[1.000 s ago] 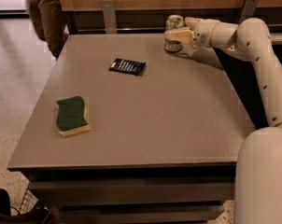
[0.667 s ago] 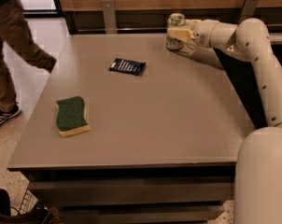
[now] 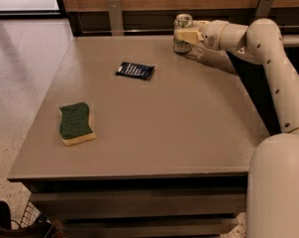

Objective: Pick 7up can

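7up can [image 3: 181,21], sponge [image 3: 76,123], packet [image 3: 134,70]: one each; jaws clasp the can at table's [image 3: 189,133] rear.

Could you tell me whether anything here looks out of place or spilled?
Nothing stands out: the can stands upright far back on the table, the gripper at it; the packet and sponge lie flat, nothing spilled.

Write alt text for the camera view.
The robot's gripper is at the 7up can, near the far edge of the table. A dark-blue packet lies left of it, and a green sponge sits near the left edge.
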`<state>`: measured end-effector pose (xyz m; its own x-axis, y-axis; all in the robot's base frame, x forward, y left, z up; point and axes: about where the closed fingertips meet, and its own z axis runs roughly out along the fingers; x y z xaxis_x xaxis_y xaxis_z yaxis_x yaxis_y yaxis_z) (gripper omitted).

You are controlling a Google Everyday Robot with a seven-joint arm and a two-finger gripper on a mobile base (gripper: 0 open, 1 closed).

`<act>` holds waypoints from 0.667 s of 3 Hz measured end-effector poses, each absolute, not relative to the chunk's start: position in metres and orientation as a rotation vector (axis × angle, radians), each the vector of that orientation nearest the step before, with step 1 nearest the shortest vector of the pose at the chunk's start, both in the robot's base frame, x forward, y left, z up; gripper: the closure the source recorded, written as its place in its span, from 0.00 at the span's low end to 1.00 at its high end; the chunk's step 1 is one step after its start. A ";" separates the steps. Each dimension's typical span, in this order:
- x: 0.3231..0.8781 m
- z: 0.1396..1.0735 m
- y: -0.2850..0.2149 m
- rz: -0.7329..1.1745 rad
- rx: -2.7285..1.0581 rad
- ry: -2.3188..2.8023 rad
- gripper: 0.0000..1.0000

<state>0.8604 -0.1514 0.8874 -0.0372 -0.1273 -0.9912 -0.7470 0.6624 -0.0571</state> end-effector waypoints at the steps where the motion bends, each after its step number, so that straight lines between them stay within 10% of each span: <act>1: 0.860 0.895 -0.150 0.570 -0.748 1.555 1.00; 2: 0.855 0.930 -0.147 0.507 -0.770 1.562 1.00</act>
<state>0.8550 -0.1472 0.9304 -0.0173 -0.1822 -0.9831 -0.7250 0.6794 -0.1131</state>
